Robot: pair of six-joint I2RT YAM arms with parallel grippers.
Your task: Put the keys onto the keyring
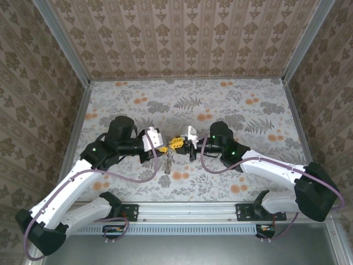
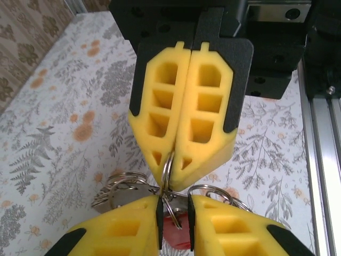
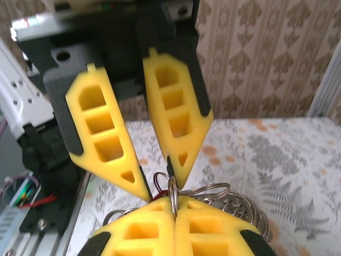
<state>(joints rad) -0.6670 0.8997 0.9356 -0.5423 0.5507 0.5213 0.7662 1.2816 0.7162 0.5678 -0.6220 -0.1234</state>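
Right gripper (image 3: 173,205) is clamped on the keyring (image 2: 167,166) above the table (image 1: 248,116) middle. Left gripper (image 2: 175,205) is slightly parted about the metal ring, hold unclear. The ring looks thin, stiff and slippery, so pinch its flat faces.

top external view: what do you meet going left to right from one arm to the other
left arm → left end effector → keyring hanging under the tips → right end effector → right arm
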